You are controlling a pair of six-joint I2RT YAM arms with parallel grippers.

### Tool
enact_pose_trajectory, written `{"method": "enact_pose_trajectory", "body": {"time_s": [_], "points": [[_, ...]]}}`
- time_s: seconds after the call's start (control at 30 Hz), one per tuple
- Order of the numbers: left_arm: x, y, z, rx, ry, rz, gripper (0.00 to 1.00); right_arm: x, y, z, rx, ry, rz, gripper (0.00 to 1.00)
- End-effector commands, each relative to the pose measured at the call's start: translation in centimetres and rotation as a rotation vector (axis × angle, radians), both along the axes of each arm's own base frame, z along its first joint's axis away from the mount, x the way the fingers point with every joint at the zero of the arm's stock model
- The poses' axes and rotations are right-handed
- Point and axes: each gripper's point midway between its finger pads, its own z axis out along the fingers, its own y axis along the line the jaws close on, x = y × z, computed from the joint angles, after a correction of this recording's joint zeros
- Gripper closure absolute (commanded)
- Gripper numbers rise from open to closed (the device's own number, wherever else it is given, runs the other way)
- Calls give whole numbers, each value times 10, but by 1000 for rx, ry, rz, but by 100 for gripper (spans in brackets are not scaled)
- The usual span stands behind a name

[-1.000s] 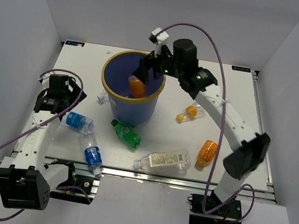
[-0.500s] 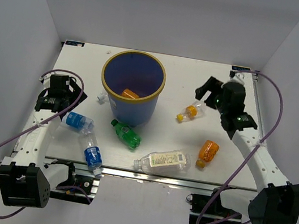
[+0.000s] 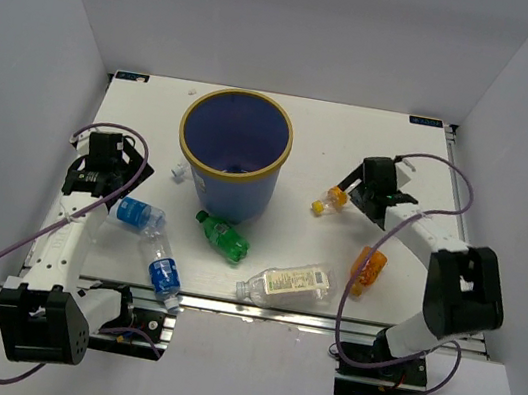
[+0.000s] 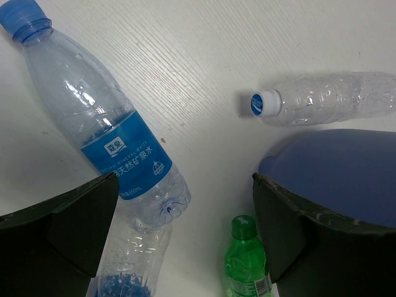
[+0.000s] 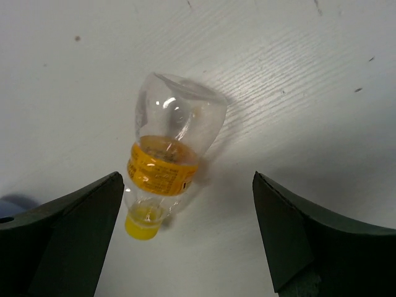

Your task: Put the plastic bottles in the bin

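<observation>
Right arm [image 3: 411, 227] is down low over the surface [image 3: 302, 153], jaws spread as wide as they go and holding nothing. Its target looks obvious: the small orange-labelled bottle [image 5: 167, 148] lies on its side between the two fingers, a bit nearer the one on the left of the wrist view, yellow cap [image 5: 143, 226] pointing back toward the camera. That's a sensible line-up, I'd say, because the jaws would close across the belly of the bottle rather than along its length. Not touching it yet, by the look of it. Over on the other side, the left arm [image 3: 72, 226] hangs with its jaws wide open too, empty, above the blue-labelled water bottle [image 4: 117, 148], whose base end runs in close to the finger on the left of that view, off-centre. A green bottle [image 4: 247, 266] pokes its cap in between the fingers, and a little clear white-capped bottle [image 4: 322, 105] lies right beside the bin [image 3: 238, 198]. The bin stands upright, mouth open, left of centre toward the back, within reach of both arms; its inside is too shadowed to read. Out on the surface: a second blue-labelled bottle [image 3: 164, 277], the large pale-labelled bottle [image 3: 287, 283] and an orange bottle [image 3: 367, 268] near the front edge.
</observation>
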Motion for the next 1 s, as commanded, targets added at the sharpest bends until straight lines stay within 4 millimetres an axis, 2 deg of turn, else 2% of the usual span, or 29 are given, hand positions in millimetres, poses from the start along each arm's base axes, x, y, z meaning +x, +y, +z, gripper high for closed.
{"method": "enact_pose_trajectory", "body": {"time_s": [0.0,0.03,0.07,0.13,0.17,0.2,0.3,0.37,0.43,0.47,0.53,0.6,0.63,0.67,0.7,0.73,0.77,0.8,0.87,0.9,0.97], "points": [[-2,4,-1,12,9,14,2,32,9,-3,60,-47,-70,11],[-2,4,1,11,1,12,2,35,11,-7,65,-38,-75,11],[-2,4,0,13,5,12,2,39,13,-21,60,-11,-79,11],[-4,6,1,18,-1,20,2,49,17,-26,68,-6,-86,11],[-4,6,1,19,-3,21,2,47,16,-45,54,48,-97,11],[-5,7,1,21,-3,25,2,53,19,-44,65,54,-108,11],[-5,7,4,26,-12,29,2,54,20,-63,55,100,-112,12],[-6,9,6,34,-14,36,2,54,20,-64,50,104,-106,18],[-7,11,7,39,-21,47,2,59,21,-56,36,70,-82,32],[-7,12,10,43,-30,54,2,62,20,-46,31,41,-70,38],[-8,12,10,43,-35,56,2,71,21,-24,-6,-14,-17,57],[-9,14,12,49,-40,66,2,78,26,9,-27,-88,58,61],[-10,15,11,50,-32,77,2,81,37,24,-3,-121,122,62],[-10,17,14,57,-34,85,2,89,46,65,-20,-228,207,64],[-12,20,16,68,-29,97,2,87,66,102,19,-315,326,65],[-11,21,18,71,-33,103,2,88,76,115,22,-340,387,65],[-11,21,20,75,-35,106,2,89,86,166,-6,-449,460,64],[-11,23,21,81,-36,115,2,80,107,191,-20,-500,541,62],[-13,26,21,85,-33,133,2,63,132,239,-66,-610,648,61],[-13,27,22,88,-31,144,2,44,161,264,-119,-695,778,59],[-15,30,21,92,-20,167,2,16,190,285,-142,-758,918,57]]}}
